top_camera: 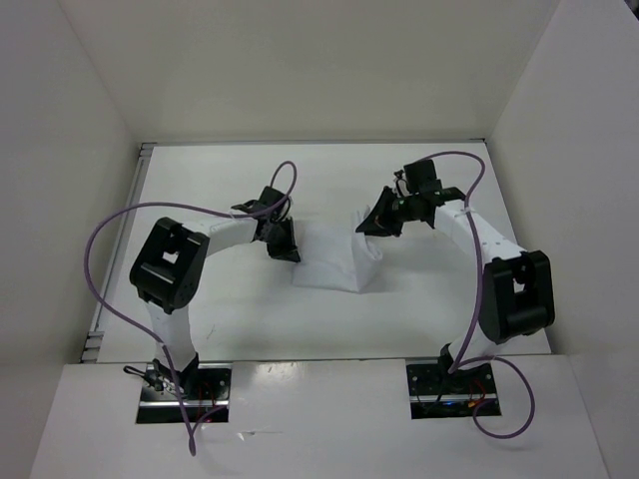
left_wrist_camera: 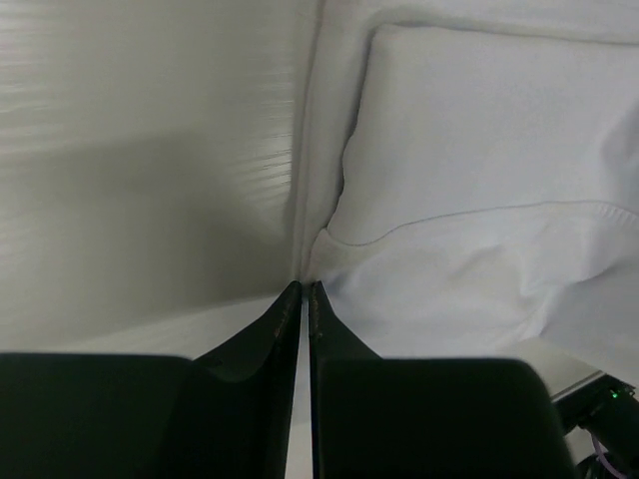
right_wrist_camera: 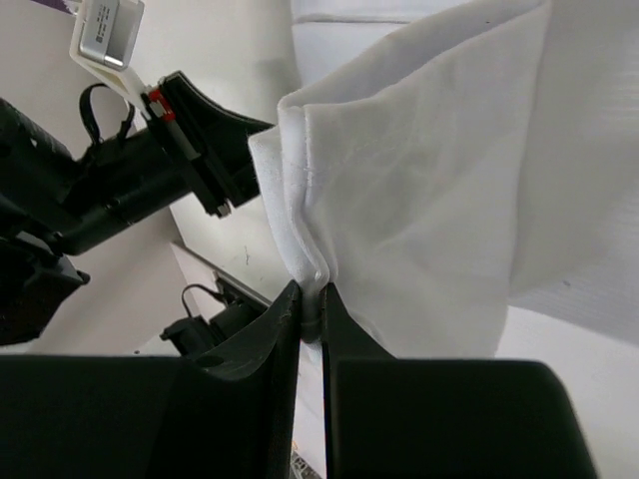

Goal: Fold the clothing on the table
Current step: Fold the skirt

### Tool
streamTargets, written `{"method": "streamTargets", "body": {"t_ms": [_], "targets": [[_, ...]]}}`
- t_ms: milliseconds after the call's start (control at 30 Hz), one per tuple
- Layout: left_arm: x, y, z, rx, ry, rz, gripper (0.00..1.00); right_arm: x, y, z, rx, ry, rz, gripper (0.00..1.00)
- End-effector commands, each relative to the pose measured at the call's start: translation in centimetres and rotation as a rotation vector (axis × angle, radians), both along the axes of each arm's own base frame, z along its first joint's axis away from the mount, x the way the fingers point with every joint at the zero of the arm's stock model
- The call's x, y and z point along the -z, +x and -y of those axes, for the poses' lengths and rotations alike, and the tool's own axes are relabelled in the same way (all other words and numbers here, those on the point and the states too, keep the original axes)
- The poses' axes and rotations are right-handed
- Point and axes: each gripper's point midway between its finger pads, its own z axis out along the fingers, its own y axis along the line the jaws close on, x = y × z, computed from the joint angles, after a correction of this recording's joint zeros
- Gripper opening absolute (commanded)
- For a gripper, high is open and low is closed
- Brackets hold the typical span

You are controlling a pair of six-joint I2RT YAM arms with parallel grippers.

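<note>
The top camera sits above and behind the arm bases (top_camera: 183, 384), looking down and forward over the whole table (top_camera: 200, 309) from well away. Each wrist camera looks out along its own gripper, the left gripper (left_wrist_camera: 304, 289) and the right gripper (right_wrist_camera: 310, 299), very close to the clothing (top_camera: 329, 261). All three views share that clothing. The right wrist view also catches the left arm (right_wrist_camera: 110, 190).

- No legible text, brand or number anywhere.
- White tag (right_wrist_camera: 105, 30), up and left of the clothing (right_wrist_camera: 429, 180) in the right wrist view: grey marks only, too blurred to read.
</note>
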Motion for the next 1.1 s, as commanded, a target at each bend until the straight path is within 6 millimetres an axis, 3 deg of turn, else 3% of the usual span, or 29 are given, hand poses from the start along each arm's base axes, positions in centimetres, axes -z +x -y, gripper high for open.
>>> {"method": "streamTargets", "body": {"t_ms": [0,233,467,533,733,1067], "targets": [[1.4,-1.0,2.7,0.07,-0.022,-0.045,0.12,-3.1,0.8,1.0,0.025,-0.003,0.082,0.0],[1.2,-1.4,3.1,0.091,-0.016,-0.048,0.12,-2.8,1.7,0.1,0.032,0.027,0.081,0.0],[1.2,-1.5,2.9,0.095,-0.006,-0.041,0.12,-0.7,2.7,-4.1,-0.043,0.08,0.058,0.0],[1.5,-1.8,2.7,0.095,-0.002,-0.049,0.12,-0.9,3.2,-4.9,-0.05,0.09,0.062,0.0],[0.9,-1.7,2.6,0.099,0.003,-0.033,0.12,1.5,2.9,-8.5,-0.111,0.099,0.011,0.0],[0.7,-1.9,2.2,0.103,0.017,-0.034,0.12,4.0,3.0,-11.2,-0.146,0.091,-0.025,0.0]]}}
